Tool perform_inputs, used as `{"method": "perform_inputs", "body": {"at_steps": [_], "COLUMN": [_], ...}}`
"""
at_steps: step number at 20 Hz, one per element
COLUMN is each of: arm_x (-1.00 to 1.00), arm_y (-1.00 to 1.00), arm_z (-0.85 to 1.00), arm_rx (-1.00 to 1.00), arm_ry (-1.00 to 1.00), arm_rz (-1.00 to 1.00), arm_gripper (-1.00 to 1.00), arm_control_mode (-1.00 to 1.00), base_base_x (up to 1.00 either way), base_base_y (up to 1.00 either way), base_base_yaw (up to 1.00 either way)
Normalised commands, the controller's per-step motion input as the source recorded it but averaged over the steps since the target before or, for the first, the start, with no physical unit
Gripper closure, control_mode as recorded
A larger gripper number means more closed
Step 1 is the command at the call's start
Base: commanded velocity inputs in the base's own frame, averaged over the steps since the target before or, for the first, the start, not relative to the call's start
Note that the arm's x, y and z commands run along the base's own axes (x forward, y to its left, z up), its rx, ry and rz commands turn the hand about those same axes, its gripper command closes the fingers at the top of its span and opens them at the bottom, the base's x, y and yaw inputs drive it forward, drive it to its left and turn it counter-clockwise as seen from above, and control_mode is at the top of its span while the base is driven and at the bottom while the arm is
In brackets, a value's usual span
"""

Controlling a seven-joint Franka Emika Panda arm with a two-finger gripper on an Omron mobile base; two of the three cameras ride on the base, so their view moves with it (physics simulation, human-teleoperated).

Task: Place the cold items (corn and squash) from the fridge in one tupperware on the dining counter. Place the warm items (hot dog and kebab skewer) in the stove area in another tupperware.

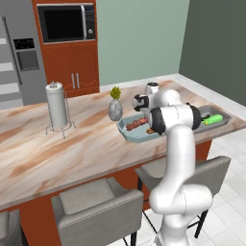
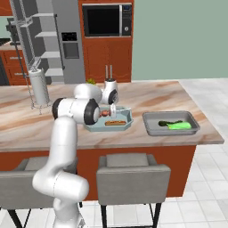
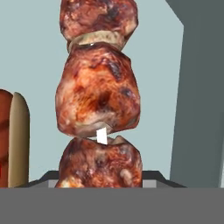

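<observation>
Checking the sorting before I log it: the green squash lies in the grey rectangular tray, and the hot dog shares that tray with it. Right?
Not quite. The hot dog lies in the pale blue tray, as the right base view shows; the squash is in the grey tray.

The kebab skewer [image 3: 98, 100] runs up the middle of the hand view, very close to the lens: three glossy, charred red-brown meat chunks stacked one above another, with a pale ring between the top two and a short white piece of stick showing between the lower two. It lies over the pale blue-grey floor of the hot dog's tupperware [image 3: 35, 52], whose raised wall stands along the right side. At the left edge, the hot dog [image 3: 13, 140] shows as a tan bun strip beside a red-brown sausage.
</observation>
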Motion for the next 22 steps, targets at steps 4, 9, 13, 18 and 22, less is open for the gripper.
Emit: {"method": "perform_inputs", "body": {"at_steps": [4,9,13,18,22], "arm_x": [0.12,0.01,0.0,-0.06,-0.49], "arm_y": [-0.01,0.0,0.0,0.0,0.0], "arm_z": [-0.04,0.0,0.0,0.14,0.41], "arm_rx": [0.01,0.0,0.0,0.0,-0.02], "arm_ry": [0.03,0.05,0.07,0.05,0.02], "arm_rz": [0.08,0.02,-0.03,-0.12,-0.15], "arm_gripper": [-1.0,-1.0,-1.0,-1.0,-1.0], "arm_control_mode": [-1.0,-1.0,-1.0,-1.0,-1.0], "base_base_x": [0.0,0.0,0.0,0.0,0.0], "base_base_y": [0.0,0.0,0.0,0.0,0.0], "base_base_yaw": [0.0,0.0,0.0,0.0,0.0]}}
